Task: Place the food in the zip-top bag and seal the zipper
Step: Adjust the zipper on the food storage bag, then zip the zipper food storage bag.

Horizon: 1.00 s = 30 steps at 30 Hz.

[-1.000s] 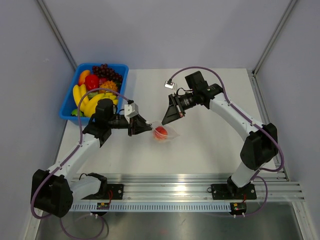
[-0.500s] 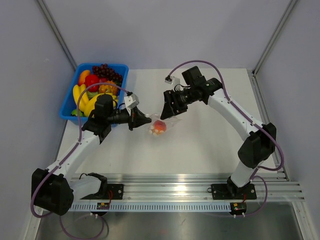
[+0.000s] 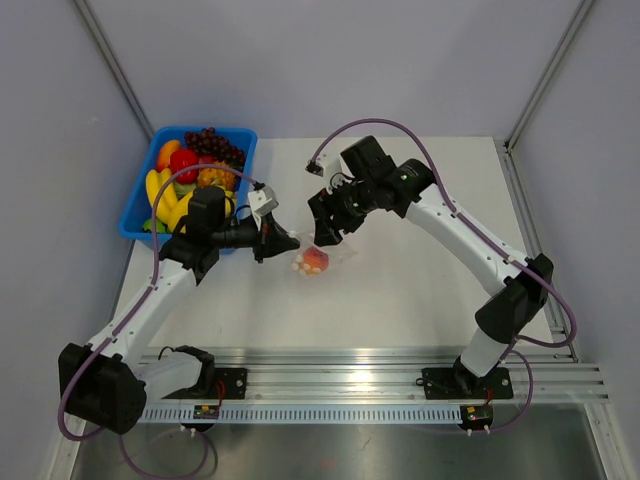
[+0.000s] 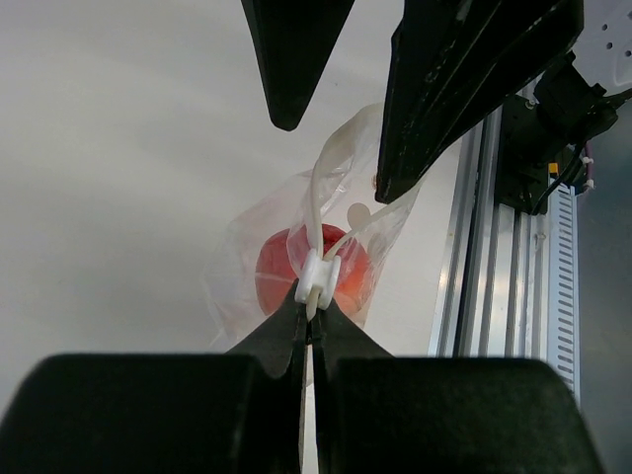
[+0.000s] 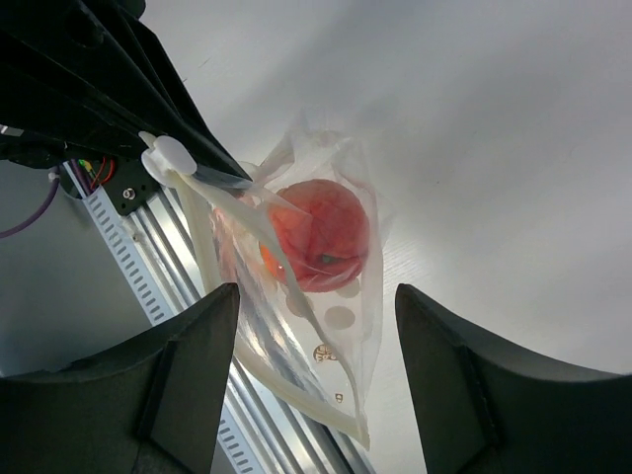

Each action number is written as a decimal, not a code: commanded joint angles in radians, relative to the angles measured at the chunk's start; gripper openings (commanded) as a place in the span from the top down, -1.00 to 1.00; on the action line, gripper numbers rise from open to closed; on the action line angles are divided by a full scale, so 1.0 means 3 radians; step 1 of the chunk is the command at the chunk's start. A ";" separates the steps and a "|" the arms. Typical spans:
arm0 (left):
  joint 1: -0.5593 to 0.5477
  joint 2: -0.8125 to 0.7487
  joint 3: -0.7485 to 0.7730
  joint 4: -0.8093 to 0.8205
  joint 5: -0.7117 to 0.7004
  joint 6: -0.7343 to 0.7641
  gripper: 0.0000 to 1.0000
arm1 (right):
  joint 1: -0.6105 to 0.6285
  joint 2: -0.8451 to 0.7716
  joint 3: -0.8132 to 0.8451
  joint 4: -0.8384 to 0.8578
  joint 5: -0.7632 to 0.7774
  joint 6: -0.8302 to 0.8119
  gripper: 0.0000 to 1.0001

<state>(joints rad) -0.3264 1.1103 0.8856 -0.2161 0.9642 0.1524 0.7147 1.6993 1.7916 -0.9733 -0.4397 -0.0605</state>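
From above, the zip-top bag [image 3: 331,256], the food [image 3: 316,261] inside, is still near the middle of the bench [image 3: 430,300]. The right gripper [image 3: 326,236] moved left.

Left wrist: the left gripper [image 4: 311,314] is pinched tight on the zipper [image 4: 318,279].

Right wrist: that claw gapes wide over the bag. Sealing hasn't begun, I reckon.
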 commanded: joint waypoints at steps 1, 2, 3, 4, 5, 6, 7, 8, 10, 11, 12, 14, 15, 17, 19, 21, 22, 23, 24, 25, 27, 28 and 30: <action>-0.0017 0.0032 0.0152 -0.0047 -0.0003 0.0065 1.00 | 0.0031 -0.0106 0.0200 0.0028 0.0080 -0.0167 -0.44; -0.0012 0.0037 0.0152 -0.0047 -0.0018 0.0065 1.00 | 0.0031 -0.0116 0.0210 0.0038 0.0075 -0.0162 -0.44; -0.0017 0.0047 0.0152 -0.0047 -0.0008 0.0065 1.00 | 0.0026 -0.0137 0.0210 0.0084 0.0110 -0.0146 -0.44; -0.0017 0.0052 0.0152 -0.0047 -0.0013 0.0065 1.00 | 0.0031 -0.0167 0.0215 0.0105 0.0141 -0.0141 -0.44; -0.0017 0.0057 0.0152 -0.0042 -0.0008 0.0060 1.00 | 0.0031 -0.0183 0.0230 0.0110 0.0187 -0.0126 -0.44; -0.0012 0.0062 0.0152 -0.0042 -0.0013 0.0055 1.00 | 0.0026 -0.0193 0.0246 0.0145 0.0192 -0.0111 -0.44; -0.0012 0.0062 0.0157 -0.0036 -0.0013 0.0049 1.00 | 0.0031 -0.0213 0.0261 0.0151 0.0172 -0.0105 -0.44; -0.0017 0.0073 0.0152 -0.0026 -0.0013 0.0039 1.00 | 0.0031 -0.0214 0.0276 0.0146 0.0101 -0.0105 -0.44; -0.0012 0.0073 0.0162 -0.0011 -0.0018 0.0014 1.00 | 0.0062 -0.0163 0.0322 0.0115 0.0034 -0.0110 -0.45; -0.0017 0.0078 0.0172 -0.0011 -0.0008 0.0008 1.00 | 0.0087 -0.0147 0.0327 0.0100 0.0029 -0.0146 -0.45; -0.0017 0.0078 0.0177 -0.0001 -0.0003 0.0003 1.00 | 0.0158 -0.0117 0.0322 0.0074 0.0049 -0.0161 -0.46; -0.0017 0.0083 0.0193 0.0010 0.0018 -0.0002 1.00 | 0.0235 -0.0035 0.0322 0.0059 0.0090 -0.0192 -0.48; -0.0017 0.0083 0.0193 0.0005 0.0038 -0.0007 1.00 | 0.0266 -0.0004 0.0333 0.0064 0.0100 -0.0197 -0.48; -0.0017 0.0078 0.0203 0.0010 0.0053 -0.0002 1.00 | 0.0317 0.0073 0.0338 0.0084 0.0151 -0.0213 -0.48; -0.0017 0.0083 0.0203 0.0010 0.0084 -0.0007 1.00 | 0.0317 0.0129 0.0343 0.0130 0.0197 -0.0218 -0.47; -0.0012 0.0083 0.0208 -0.0006 0.0140 -0.0002 1.00 | 0.0317 0.0160 0.0363 0.0161 0.0208 -0.0223 -0.42; -0.0017 0.0083 0.0208 -0.0011 0.0161 0.0008 1.00 | 0.0312 0.0170 0.0363 0.0166 0.0223 -0.0228 -0.40; -0.0017 0.0083 0.0213 -0.0051 0.0176 0.0034 1.00 | 0.0317 0.0175 0.0368 0.0197 0.0233 -0.0228 -0.38; -0.0017 0.0088 0.0218 -0.0072 0.0176 0.0054 1.00 | 0.0317 0.0180 0.0374 0.0197 0.0259 -0.0218 -0.37; -0.0017 0.0088 0.0223 -0.0103 0.0176 0.0075 1.00 | 0.0312 0.0175 0.0389 0.0187 0.0274 -0.0213 -0.33; -0.0012 0.0093 0.0228 -0.0174 0.0156 0.0131 1.00 | 0.0317 0.0150 0.0455 0.0151 0.0259 -0.0202 -0.29; -0.0017 0.0093 0.0234 -0.0195 0.0156 0.0146 1.00 | 0.0317 0.0099 0.0460 0.0166 0.0233 -0.0192 -0.26; -0.0012 0.0098 0.0228 -0.0210 0.0161 0.0162 1.00 | 0.0317 0.0032 0.0491 0.0187 0.0198 -0.0187 -0.23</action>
<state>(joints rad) -0.3264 1.1347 0.9081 -0.2802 0.9791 0.1726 0.8097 1.7611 1.8771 -0.9623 -0.3824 -0.1089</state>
